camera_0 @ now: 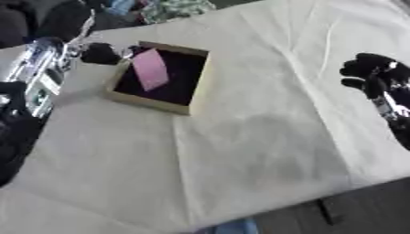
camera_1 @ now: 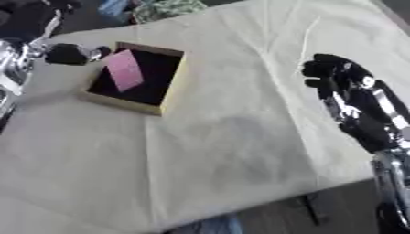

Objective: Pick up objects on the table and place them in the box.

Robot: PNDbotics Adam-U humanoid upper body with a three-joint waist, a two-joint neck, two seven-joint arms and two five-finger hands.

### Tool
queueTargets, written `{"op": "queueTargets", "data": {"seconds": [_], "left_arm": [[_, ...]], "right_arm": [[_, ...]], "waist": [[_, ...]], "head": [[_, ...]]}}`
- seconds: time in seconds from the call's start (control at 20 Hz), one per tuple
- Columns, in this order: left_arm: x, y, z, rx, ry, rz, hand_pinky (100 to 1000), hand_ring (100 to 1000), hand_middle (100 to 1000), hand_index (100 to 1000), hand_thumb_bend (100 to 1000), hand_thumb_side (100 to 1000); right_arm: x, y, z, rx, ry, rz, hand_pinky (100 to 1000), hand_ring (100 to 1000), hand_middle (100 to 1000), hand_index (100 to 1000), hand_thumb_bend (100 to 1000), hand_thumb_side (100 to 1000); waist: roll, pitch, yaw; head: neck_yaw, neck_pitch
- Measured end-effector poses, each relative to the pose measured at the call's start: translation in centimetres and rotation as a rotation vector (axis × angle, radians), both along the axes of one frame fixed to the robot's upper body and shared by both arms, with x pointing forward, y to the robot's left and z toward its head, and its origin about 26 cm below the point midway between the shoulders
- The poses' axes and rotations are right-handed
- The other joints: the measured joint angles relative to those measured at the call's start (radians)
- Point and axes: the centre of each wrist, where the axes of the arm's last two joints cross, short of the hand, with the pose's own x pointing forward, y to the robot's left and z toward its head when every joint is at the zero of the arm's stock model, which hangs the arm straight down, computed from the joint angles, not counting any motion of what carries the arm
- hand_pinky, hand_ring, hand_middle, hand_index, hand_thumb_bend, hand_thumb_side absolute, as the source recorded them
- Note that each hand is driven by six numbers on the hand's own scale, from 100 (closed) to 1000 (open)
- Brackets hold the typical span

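Observation:
An open cardboard box (camera_0: 195, 78) with a dark inside stands on the cloth at the upper left. A pink block (camera_0: 150, 69) leans tilted inside it, toward the box's left half. My left hand (camera_0: 99, 53) is a black shape just outside the box's far left corner, close to the pink object's top; whether they touch is unclear. Its silver and black arm (camera_0: 35, 68) comes in along the left edge. My right hand (camera_1: 330, 73) hovers over the bare cloth at the right, far from the box, fingers relaxed and slightly bent, holding nothing.
A creased pale cloth (camera_0: 240, 151) covers the table. The table's front edge runs across the lower right, with dark floor (camera_0: 360, 210) beyond it. Patterned and dark clutter (camera_0: 172, 8) lies past the far edge. A small blue thing (camera_0: 239, 226) shows at the bottom.

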Motion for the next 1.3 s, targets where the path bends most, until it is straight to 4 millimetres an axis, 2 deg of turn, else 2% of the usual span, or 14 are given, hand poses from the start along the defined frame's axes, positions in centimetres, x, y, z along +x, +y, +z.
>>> {"op": "queueTargets", "data": {"seconds": [0.15, 0.35, 0.5, 0.6, 0.95, 1.3], "left_arm": [[-3.7, 1.5, 0.6, -0.037, 0.012, -0.054, 779, 716, 701, 881, 512, 632], [-8.2, 2.3, 0.9, -0.032, 0.062, -0.186, 785, 719, 704, 887, 470, 574], [-10.4, 3.0, 0.2, 0.0, 0.126, -0.259, 784, 716, 700, 888, 449, 533], [-11.2, 3.5, -0.5, 0.013, 0.159, -0.277, 782, 714, 697, 887, 415, 506], [-12.4, 5.1, -3.5, -0.064, 0.199, -0.239, 769, 701, 689, 888, 397, 508], [-12.9, 5.4, -5.1, -0.161, 0.178, -0.188, 761, 690, 683, 887, 387, 516]], "right_arm": [[0.0, -0.1, 0.0, 0.003, -0.004, -0.01, 860, 857, 789, 879, 100, 427], [0.0, -0.3, 0.1, 0.006, -0.007, -0.026, 861, 857, 789, 879, 100, 425], [-0.1, -0.5, 0.1, 0.005, -0.011, -0.034, 861, 857, 789, 879, 100, 423], [-0.1, -0.5, 0.1, 0.006, -0.012, -0.036, 861, 857, 789, 879, 100, 420], [-0.1, -0.6, 0.1, 0.007, -0.015, -0.043, 860, 854, 789, 879, 100, 402], [-0.2, -0.7, 0.0, 0.001, -0.012, -0.048, 855, 847, 791, 880, 100, 401]], "waist": [[-0.008, 0.0, 0.013], [-0.017, 0.0, 0.04], [-0.026, 0.0, 0.055], [-0.026, 0.0, 0.058], [-0.038, 0.001, 0.078], [-0.047, 0.001, 0.093]], "head": [[-0.008, 0.0], [-0.013, 0.0], [-0.014, 0.0], [-0.014, 0.001], [-0.011, 0.002], [0.008, 0.013]]}}
